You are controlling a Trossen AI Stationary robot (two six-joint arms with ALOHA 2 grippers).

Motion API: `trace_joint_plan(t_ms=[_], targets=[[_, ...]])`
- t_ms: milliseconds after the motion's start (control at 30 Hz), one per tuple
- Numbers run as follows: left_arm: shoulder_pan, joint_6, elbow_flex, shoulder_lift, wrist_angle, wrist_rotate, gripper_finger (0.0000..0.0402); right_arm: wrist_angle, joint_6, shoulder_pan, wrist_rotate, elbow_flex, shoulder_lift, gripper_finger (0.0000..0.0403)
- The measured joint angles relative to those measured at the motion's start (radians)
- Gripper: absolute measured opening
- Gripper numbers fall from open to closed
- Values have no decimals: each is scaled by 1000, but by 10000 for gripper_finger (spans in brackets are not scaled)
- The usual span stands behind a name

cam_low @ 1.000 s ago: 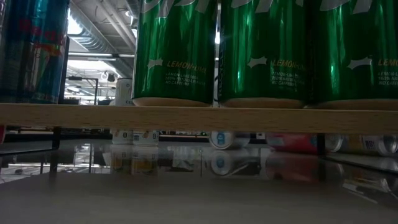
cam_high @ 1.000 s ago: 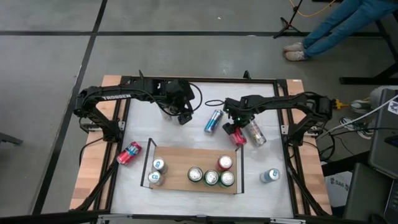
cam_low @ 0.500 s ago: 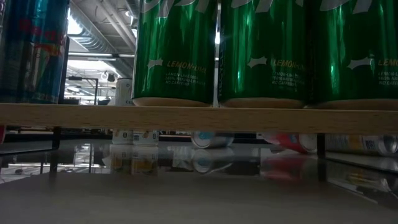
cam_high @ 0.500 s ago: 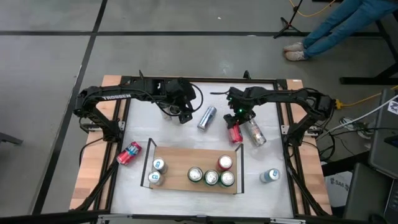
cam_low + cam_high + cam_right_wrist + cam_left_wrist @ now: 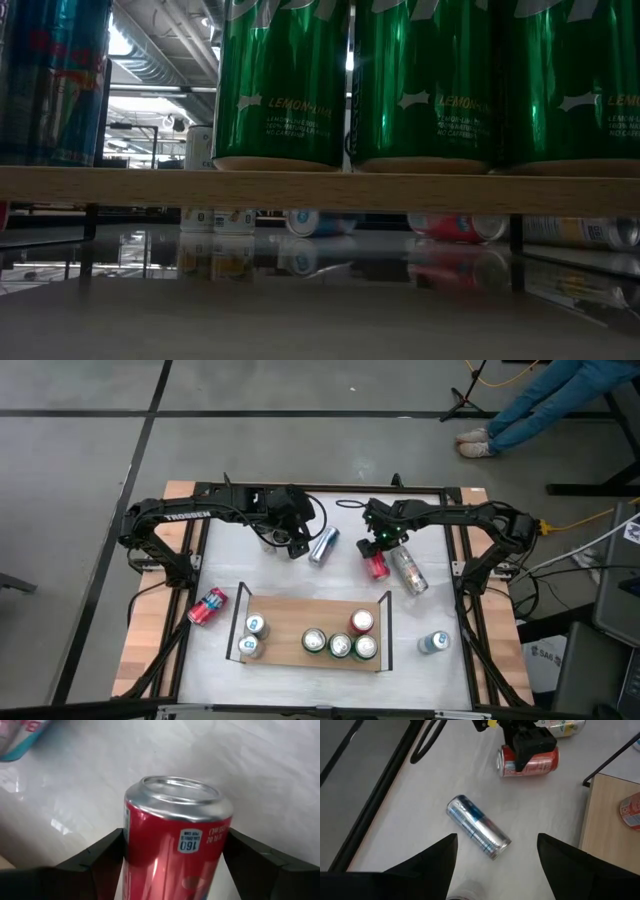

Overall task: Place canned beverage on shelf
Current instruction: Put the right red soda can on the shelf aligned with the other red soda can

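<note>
My right gripper [image 5: 377, 552] is shut on a red can [image 5: 376, 567] lying on its side behind the shelf's far right corner. The can also shows in the left wrist view [image 5: 506, 764] and the low view [image 5: 455, 226]. The shelf [image 5: 290, 618], a light-brown board with black end rails, carries several upright cans. My left gripper [image 5: 297, 546] is open and empty at the far middle. A silver-blue can [image 5: 322, 545] lies on its side just right of it [image 5: 477, 826]. My right gripper pinches the red can's round body [image 5: 150, 870] between its two fingers, one on each side. The fingers [image 5: 520, 757] come down from above and lie across the can. The can lies level on its side; whether it rests on the table, I cannot tell.
A clear-and-silver can [image 5: 410, 574] lies just right of the red can. Another red can [image 5: 207, 605] lies left of the shelf and a pale can [image 5: 433, 643] stands to its right. A white can [image 5: 270, 540] stands by my left gripper.
My right gripper has gone toward the table's far edge and a little left with the red can, which has turned about. The silver-blue can has rolled left along the table, toward my left gripper.
</note>
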State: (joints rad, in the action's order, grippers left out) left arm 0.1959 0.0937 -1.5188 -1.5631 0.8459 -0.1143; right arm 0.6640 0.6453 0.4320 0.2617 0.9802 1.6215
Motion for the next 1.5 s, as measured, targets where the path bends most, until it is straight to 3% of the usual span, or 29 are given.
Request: trace_joint_plan(t_ms=[333,667,900,1233,1500], targets=[[0,0,0,0,0,0,264,-13,-50,0,-7,0,0,297],[0,0,0,0,0,0,264,-20,-50,-1,-26,2,-1,394],[0,0,0,0,0,0,264,-38,-50,-14,-39,2,-1,381],[0,0,0,0,-1,0,264,-38,-16,-116,-200,2,-1,379],[0,1,0,0,-2,0,264,-38,7,-120,-207,1,-1,379]])
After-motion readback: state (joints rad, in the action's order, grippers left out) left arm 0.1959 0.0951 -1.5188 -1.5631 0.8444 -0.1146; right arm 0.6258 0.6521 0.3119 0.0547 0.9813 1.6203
